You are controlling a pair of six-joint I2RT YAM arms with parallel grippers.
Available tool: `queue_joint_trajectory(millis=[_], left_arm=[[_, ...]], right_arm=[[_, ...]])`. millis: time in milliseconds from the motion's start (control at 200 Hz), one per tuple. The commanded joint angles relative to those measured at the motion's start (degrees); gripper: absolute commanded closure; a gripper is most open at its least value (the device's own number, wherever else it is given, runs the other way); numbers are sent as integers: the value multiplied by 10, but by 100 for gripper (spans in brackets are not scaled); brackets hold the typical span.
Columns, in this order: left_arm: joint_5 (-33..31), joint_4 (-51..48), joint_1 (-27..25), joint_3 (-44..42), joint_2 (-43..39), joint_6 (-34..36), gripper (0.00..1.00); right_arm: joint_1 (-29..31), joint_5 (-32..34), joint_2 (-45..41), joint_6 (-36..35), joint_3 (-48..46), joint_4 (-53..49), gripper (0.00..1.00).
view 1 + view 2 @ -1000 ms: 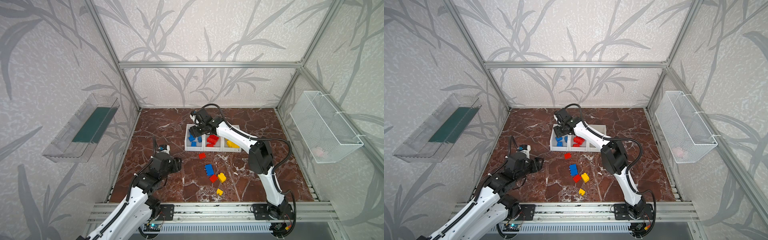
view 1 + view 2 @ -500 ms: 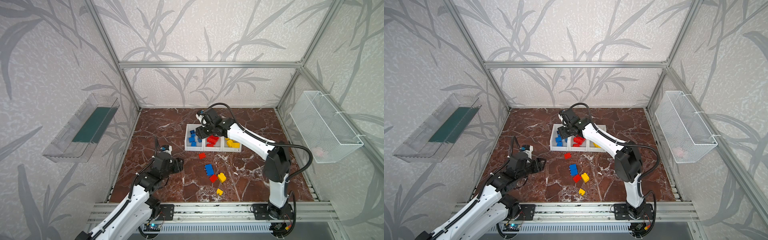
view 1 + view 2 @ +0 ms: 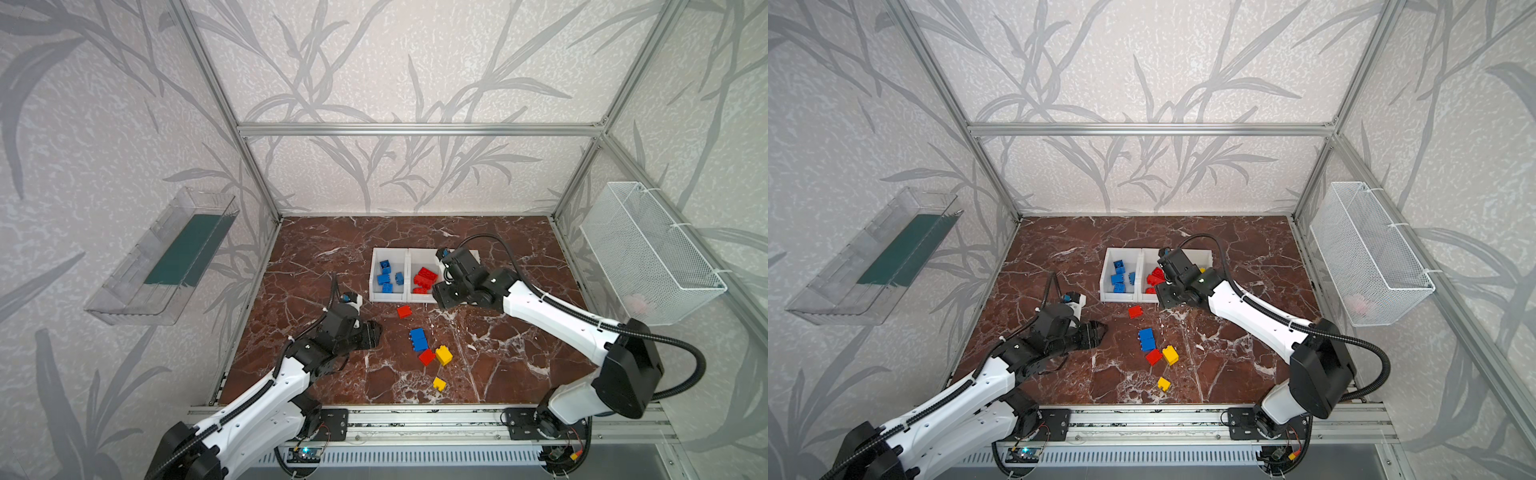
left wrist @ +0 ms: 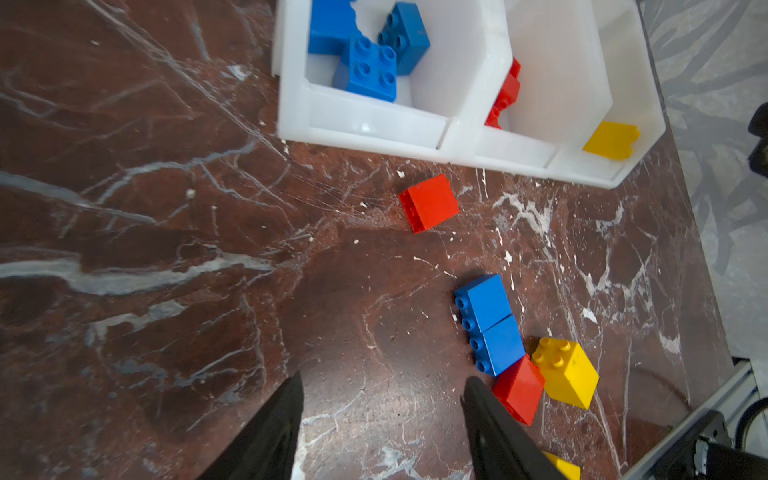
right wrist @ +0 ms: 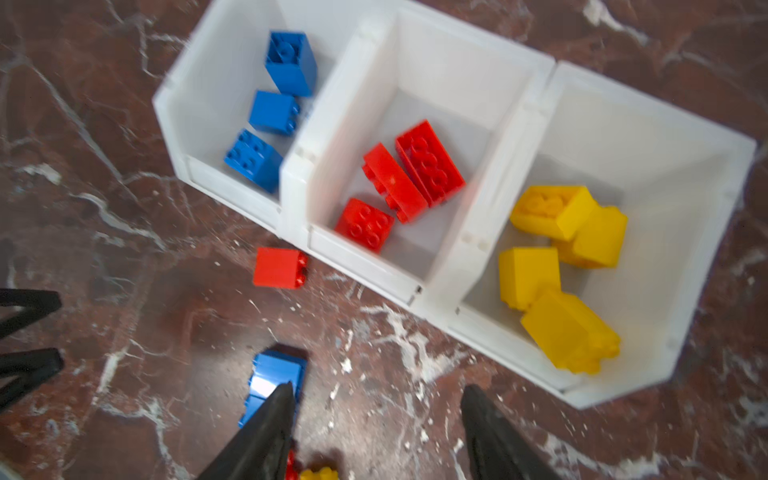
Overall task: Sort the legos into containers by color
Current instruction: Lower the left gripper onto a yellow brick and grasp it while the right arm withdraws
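Okay, your left hand [image 4: 382, 380] has its fingers spread with nothing between them, low over bare worktop [image 4: 166, 291], left of the loose pile. In the left wrist view one fingertip overlaps the near red brick [image 4: 519, 395]; both top views show the hand apart from it. Your right hand [image 5: 376, 390] is spread too and empty, hanging above the front edge of the bins [image 3: 386, 297], roughly where the middle and right ones meet; its arm hides most of the right bin in both top views. Bins are three white ones joined in a row, mid-worktop toward the back. Left bin holds the blue bricks [image 5: 274, 112], middle bin the red bricks [image 5: 428, 166], right bin the yellow bricks [image 5: 590, 237]. Unsorted on the worktop: a lone red brick [image 3: 404, 311] just in front of the bins, not touching them; a blue pair [image 3: 418, 339] lying end to end, touching; the near red brick at that pair's front end with a yellow brick [image 3: 443, 355] just beside it; a small yellow brick [image 3: 439, 384] apart, closest to the front rail [image 3: 415, 419].
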Motion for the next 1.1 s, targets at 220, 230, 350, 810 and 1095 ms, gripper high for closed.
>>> queue_joint_trajectory(millis=[220,230,350,810,1095], left_arm=[[-3,-7,-84,103,116,105,36],[-2,-8,-87,106,121,109,36],[13,-17,-115,149,174,155,35],[63,-79,-220,331,410,267,34],[37,-104,-258,392,490,288,31]], right_arm=[[-64,89,-209,141,-192,-15,35],[-67,89,-215,143,-195,-16,35],[-97,90,-271,153,-224,-47,34],[-133,89,-378,177,-276,-98,33],[-135,82,-394,178,-288,-103,33]])
